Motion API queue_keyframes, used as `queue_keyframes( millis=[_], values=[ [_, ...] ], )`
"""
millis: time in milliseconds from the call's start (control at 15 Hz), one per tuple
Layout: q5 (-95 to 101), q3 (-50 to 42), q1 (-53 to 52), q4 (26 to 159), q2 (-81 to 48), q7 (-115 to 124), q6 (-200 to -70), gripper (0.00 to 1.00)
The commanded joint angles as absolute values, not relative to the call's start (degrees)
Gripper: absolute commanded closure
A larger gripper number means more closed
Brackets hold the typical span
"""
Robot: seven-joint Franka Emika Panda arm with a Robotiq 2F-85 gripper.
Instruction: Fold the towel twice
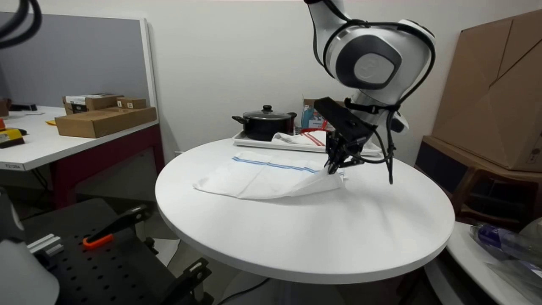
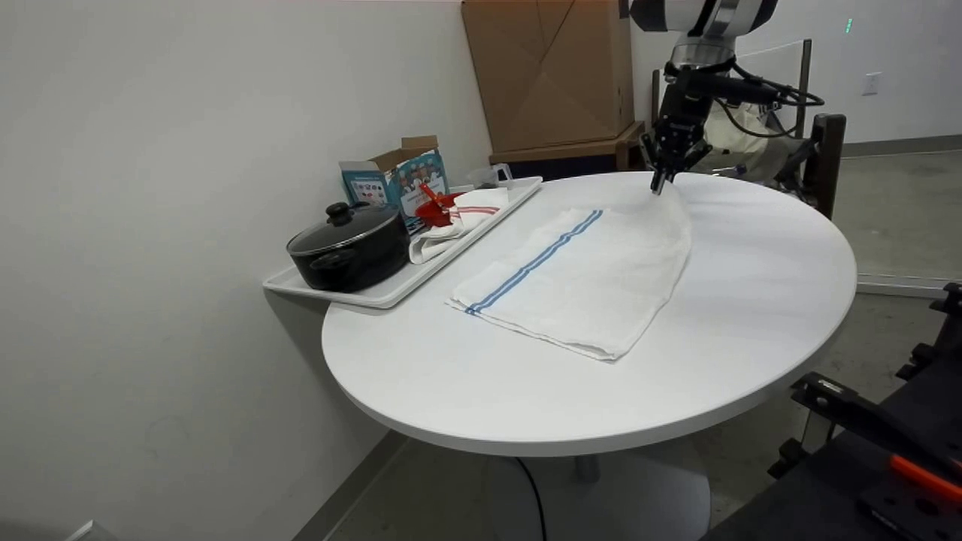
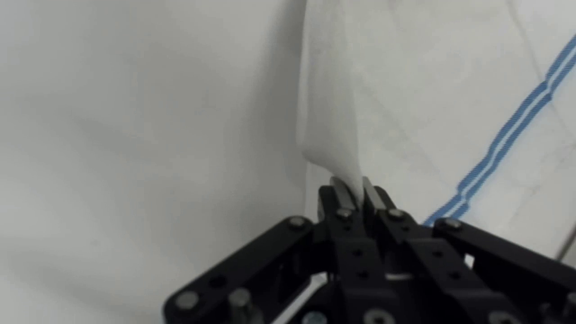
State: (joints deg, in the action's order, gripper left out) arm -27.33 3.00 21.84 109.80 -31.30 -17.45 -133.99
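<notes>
black gripper (image 3: pixel 356 191), blue-striped towel (image 3: pixel 418 108) pinched, one side lifted

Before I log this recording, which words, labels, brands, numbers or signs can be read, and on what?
"F2128A", probably: desk-edge label, blurred.
Blue box: print too small.
Carton's white label: unreadable.
Bottle label: too blurred.
Arm emblem: unreadable.
Green wall marks: unreadable.
Towel: no visible text.

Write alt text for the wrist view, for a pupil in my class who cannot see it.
A black gripper, at the bottom, pinches a lifted part of a white towel. The towel spreads to the right, where two blue stripes run diagonally across it; the white tabletop fills the left.
</notes>
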Motion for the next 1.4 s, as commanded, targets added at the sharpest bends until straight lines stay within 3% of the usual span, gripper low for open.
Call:
queue_keyframes(
  millis=[0,467,933,1333],
  values=[
    [-31.05,5.14,20.99,115.49,-22.96,-22.19,-133.48,0.93],
    [-29.38,7.68,10.87,121.30,-16.38,-22.85,-134.47,0.92],
    [-14.10,9.12,-3.13,126.76,-20.18,-15.59,-133.67,0.92],
    [-2.03,6.66,-5.55,132.51,-23.32,-11.27,-128.97,0.92]
  ],
)
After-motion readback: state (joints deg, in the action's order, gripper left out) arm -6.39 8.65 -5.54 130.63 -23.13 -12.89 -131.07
